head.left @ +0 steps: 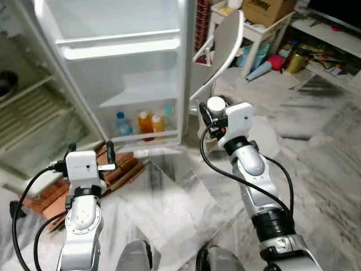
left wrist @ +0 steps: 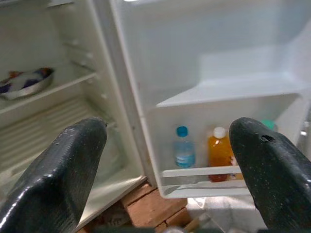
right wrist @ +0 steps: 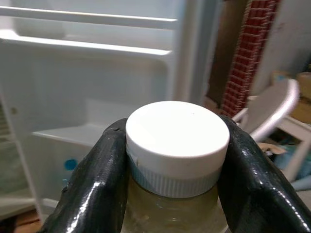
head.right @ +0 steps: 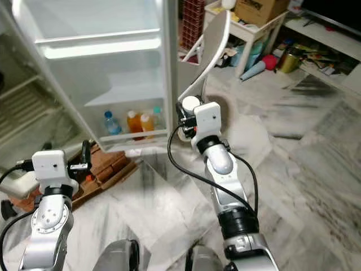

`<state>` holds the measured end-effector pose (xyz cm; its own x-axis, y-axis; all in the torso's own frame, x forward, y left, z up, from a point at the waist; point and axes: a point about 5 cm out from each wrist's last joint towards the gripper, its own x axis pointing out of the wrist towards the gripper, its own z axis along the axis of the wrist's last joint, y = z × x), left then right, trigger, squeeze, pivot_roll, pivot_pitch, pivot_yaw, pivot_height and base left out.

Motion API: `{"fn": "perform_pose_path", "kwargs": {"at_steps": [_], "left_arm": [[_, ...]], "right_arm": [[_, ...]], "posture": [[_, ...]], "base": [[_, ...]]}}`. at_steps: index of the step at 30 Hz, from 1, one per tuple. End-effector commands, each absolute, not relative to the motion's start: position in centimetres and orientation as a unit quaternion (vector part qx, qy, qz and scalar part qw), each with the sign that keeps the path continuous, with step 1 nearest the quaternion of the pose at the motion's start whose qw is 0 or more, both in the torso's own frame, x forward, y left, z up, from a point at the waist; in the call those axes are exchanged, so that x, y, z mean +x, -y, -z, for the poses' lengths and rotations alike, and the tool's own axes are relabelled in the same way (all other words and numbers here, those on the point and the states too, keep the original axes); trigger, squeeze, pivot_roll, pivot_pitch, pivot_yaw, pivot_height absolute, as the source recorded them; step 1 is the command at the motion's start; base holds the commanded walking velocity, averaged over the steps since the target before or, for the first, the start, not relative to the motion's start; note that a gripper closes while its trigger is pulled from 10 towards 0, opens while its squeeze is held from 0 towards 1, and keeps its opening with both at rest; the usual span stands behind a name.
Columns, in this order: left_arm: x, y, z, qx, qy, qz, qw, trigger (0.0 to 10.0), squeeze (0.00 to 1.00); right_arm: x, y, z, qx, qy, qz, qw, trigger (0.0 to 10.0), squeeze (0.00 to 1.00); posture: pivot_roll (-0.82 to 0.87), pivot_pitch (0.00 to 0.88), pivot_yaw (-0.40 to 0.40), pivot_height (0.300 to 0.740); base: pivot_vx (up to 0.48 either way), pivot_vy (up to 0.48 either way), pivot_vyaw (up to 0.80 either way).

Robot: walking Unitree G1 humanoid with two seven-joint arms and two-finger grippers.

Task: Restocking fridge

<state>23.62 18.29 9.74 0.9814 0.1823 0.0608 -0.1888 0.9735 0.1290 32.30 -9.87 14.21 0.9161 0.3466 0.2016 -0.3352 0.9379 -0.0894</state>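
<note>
The fridge stands open, and its white door (head.left: 121, 68) faces me with a low door shelf (left wrist: 204, 172). That shelf holds a blue-capped water bottle (head.left: 122, 125), two orange drink bottles (head.left: 146, 123) and a green-capped one (head.left: 169, 116). My right gripper (right wrist: 177, 145) is shut on the neck of a bottle with pale liquid and a white cap (head.left: 216, 104), held upright just right of the door's edge. My left gripper (left wrist: 167, 141) is open and empty, low in front of the fridge body and pointing at the door shelf.
The fridge's inner shelves (head.left: 28, 113) are at left, with a bowl (left wrist: 26, 82) on one. Red bricks (head.left: 121, 169) lie on the marble floor under the fridge. Behind the door are a white chair (head.left: 225, 39), a small table with a cardboard box (head.left: 271, 10), and floor clutter (head.left: 282, 59).
</note>
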Motion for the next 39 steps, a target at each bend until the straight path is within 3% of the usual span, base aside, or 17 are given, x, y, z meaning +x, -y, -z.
{"fn": "perform_pose_path", "kwargs": {"at_steps": [1, 5, 17, 28, 35, 39], "left_arm": [[23.4, -18.8, -9.8, 0.075, 0.021, -0.103, 0.992, 10.0, 0.00], [23.6, -18.9, -9.9, 0.074, 0.022, -0.104, 0.992, 10.0, 0.00], [24.0, -16.0, -9.3, 0.074, 0.013, -0.026, 0.997, 10.0, 0.00], [23.5, -16.2, -8.8, 0.068, 0.000, -0.035, 0.997, 10.0, 0.00], [23.7, -16.2, -9.0, 0.074, 0.006, -0.036, 0.997, 10.0, 0.00], [23.5, -16.6, -9.0, 0.076, 0.004, -0.045, 0.996, 10.0, 0.00]], "right_arm": [[32.6, 9.3, -15.5, -0.022, 0.137, -0.178, 0.974, 10.0, 0.00], [32.5, 8.8, -15.7, -0.025, 0.143, -0.195, 0.970, 10.0, 0.00], [32.6, 9.2, -16.1, -0.029, 0.155, -0.193, 0.968, 10.0, 0.00], [32.4, 8.6, -15.8, -0.029, 0.150, -0.247, 0.957, 10.0, 0.00], [33.7, 8.7, -17.7, -0.039, 0.178, -0.260, 0.948, 10.0, 0.00], [33.8, 9.3, -18.0, -0.045, 0.184, -0.251, 0.949, 10.0, 0.00]], "posture": [[0.15, 0.134, -0.045, 0.740], [0.15, 0.132, -0.049, 0.740], [0.14, 0.106, -0.011, 0.740], [0.16, 0.101, -0.037, 0.740], [0.16, 0.094, -0.047, 0.740], [0.16, 0.084, -0.044, 0.740]], "base": [[0.307, 0.000, 0.56], [0.315, 0.000, 0.55], [0.270, 0.000, 0.51], [0.000, 0.000, 0.08], [0.000, 0.000, 0.00], [0.260, 0.000, 0.69]]}}
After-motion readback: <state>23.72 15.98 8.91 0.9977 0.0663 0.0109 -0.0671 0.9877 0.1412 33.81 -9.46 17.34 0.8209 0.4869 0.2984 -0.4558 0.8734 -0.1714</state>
